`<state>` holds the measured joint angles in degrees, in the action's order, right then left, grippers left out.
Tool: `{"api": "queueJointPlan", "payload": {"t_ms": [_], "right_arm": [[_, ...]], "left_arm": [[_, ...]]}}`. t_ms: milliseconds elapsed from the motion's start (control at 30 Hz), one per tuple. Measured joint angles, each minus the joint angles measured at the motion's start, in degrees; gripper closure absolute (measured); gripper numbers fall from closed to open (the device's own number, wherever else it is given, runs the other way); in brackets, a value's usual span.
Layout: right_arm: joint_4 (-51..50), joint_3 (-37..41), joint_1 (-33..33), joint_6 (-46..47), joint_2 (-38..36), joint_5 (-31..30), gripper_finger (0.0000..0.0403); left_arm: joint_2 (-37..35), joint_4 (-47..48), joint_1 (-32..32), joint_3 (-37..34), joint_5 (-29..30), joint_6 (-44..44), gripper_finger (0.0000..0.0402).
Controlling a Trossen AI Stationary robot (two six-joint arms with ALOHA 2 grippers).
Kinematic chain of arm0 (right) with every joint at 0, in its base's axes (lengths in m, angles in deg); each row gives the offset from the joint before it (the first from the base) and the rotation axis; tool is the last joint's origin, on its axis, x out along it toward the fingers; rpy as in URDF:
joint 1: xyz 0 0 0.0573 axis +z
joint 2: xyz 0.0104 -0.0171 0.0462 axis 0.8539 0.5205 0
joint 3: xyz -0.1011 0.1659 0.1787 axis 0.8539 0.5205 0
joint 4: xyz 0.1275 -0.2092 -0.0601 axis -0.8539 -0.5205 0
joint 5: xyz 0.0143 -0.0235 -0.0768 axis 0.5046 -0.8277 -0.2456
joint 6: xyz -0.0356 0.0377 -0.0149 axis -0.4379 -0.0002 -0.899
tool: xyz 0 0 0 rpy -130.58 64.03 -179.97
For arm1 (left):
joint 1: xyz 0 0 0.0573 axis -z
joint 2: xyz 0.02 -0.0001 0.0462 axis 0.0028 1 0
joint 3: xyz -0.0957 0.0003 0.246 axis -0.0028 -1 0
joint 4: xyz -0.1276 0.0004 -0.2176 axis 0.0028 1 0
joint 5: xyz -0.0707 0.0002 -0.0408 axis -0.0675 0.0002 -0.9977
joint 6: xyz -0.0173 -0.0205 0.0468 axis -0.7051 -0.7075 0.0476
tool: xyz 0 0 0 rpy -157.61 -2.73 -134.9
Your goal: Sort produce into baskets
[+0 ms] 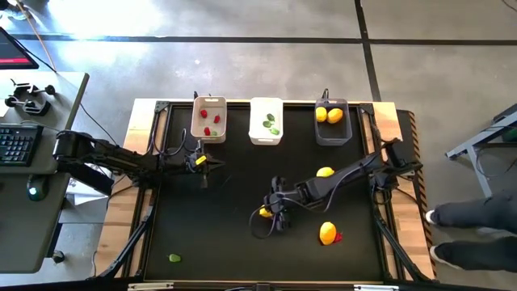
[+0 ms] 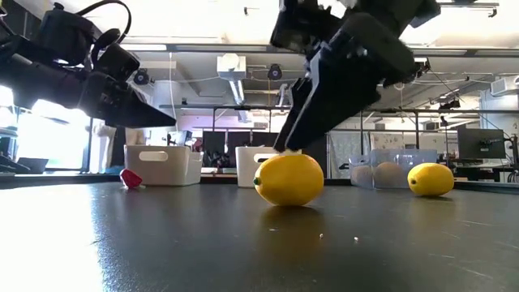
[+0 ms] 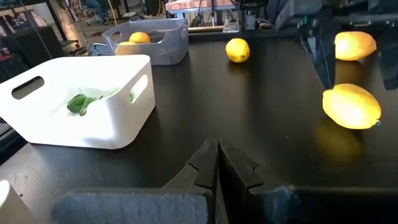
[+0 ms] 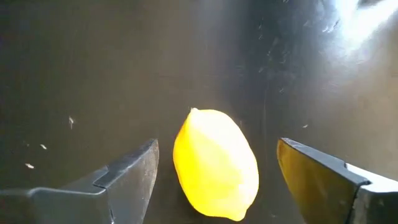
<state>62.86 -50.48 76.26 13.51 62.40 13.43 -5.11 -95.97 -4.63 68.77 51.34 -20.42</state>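
Observation:
A yellow lemon [image 1: 264, 212] lies on the black table near its middle. My right gripper [image 4: 217, 143] is open and reaches down over it, one finger on each side of the lemon [image 4: 214, 165] with a gap on both sides. In the low view the gripper [image 2: 296, 142] stands just above the lemon [image 2: 288, 179]. My left gripper [image 1: 212, 164] is shut and empty, held above the table in front of the beige basket [image 1: 208, 119], which holds red pieces. The white basket [image 1: 266, 121] holds green pieces. The dark grey basket [image 1: 332, 121] holds two yellow fruits.
A second lemon [image 1: 325, 171] lies right of centre. A third lemon [image 1: 327, 233] lies nearer the front with a red piece [image 1: 338, 237] beside it. A green piece [image 1: 174, 259] lies at the front left. A person's legs [image 1: 477, 214] show beyond the table's right edge.

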Motion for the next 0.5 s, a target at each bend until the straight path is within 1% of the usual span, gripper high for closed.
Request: {"api": "queueJointPlan", "payload": {"t_ms": [200,300,367,500], "right_arm": [[0.7,0.0,0.0,-1.9,2.9,1.1,0.0104],[1.4,0.0,0.0,-2.1,3.5,1.5,0.0123],[1.6,0.0,0.0,-2.1,3.5,1.1,0.0146],[0.8,0.0,-0.5,-2.0,3.5,1.5,0.0216]], "left_arm": [[0.1,0.0,0.0,0.0,0.0,0.1,0.0402],[0.1,0.0,0.0,0.0,0.0,0.2,0.0402],[0.1,0.1,0.0,0.0,0.1,0.3,0.0402],[0.1,0.1,0.0,0.0,0.1,0.3,0.0402]]}}
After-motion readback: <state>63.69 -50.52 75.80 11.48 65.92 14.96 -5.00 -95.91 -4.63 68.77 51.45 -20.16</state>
